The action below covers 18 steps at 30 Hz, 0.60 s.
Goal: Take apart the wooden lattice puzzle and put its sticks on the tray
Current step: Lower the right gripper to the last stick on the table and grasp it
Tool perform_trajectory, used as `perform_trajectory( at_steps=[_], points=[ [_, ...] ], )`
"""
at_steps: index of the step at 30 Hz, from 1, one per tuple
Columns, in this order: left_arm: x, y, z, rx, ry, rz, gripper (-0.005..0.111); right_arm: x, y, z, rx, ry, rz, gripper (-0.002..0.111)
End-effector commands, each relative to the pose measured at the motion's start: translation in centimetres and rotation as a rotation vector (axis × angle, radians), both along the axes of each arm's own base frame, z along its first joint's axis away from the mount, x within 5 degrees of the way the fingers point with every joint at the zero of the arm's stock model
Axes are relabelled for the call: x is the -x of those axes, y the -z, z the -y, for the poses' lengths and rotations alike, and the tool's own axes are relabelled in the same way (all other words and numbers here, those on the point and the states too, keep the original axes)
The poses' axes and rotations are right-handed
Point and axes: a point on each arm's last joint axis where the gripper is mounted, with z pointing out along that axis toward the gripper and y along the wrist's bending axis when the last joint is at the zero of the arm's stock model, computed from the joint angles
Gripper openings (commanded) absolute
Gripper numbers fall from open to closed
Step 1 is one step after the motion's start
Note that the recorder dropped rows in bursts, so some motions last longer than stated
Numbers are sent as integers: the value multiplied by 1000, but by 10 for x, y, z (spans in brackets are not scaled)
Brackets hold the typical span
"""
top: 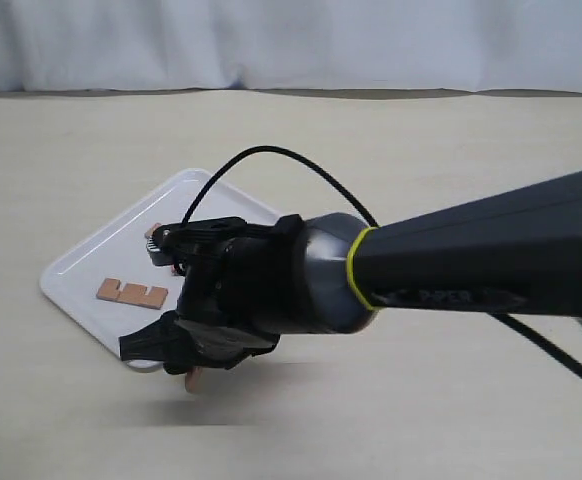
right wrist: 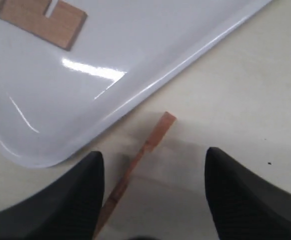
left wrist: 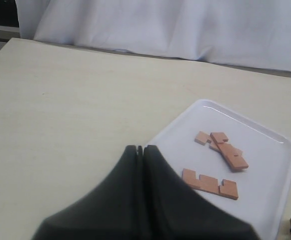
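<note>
Though poised close over the near corner of the tray [top: 81, 265], grips nothing with the right pincer [right wrist: 153, 165]: holds both dark fingers [right wrist: 235, 200] spread wide, with open space between.

Shows, in the right wrist view, a loose stick [right wrist: 153, 141] seen edge-on between those fingers, nearer one finger than the other, off the tray and just outside its rounded corner. Cannot tell whether touching that finger, nor whether lying on the surface [top: 421, 430] or raised off it. Pokes out beneath the pincer in the exterior view as a short reddish tip.

Finds the other pieces on the white floor of the tray. Sets a single notched stick [left wrist: 209, 183] flat toward the near side, square notches along one edge, apart from the rest. Sets a small heap of sticks [left wrist: 221, 149] farther in, crossed and overlapped at loose angles; cannot count them for certain. Hides most of that heap behind the right pincer in the exterior view, leaving only one end showing.

Presses the fingers of the left pincer [left wrist: 140, 150] together tip to tip, with nothing caught between. Hangs high over the table, away from the tray, touching none of the sticks.

Backs the pale surface with a white cloth [top: 291, 40] along its far edge. Trails a black cable [top: 267, 150] in a loop above the right pincer.
</note>
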Motion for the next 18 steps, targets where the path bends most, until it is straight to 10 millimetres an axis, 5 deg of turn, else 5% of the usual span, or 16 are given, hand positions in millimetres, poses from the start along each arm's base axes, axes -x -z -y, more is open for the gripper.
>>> perform_trajectory(
  at_steps=[1,3,6,18],
  points=[
    [0,0,0,2,0,8,0,-1,13,0,15,17,2,56],
    [0,0,0,2,0,8,0,-2,17,0,20,25,-4,42],
    [0,0,0,2,0,8,0,-1,18,1,32,8,-7,5],
    [0,0,0,2,0,8,0,6,-67,16,48,-55,130,5]
  ],
)
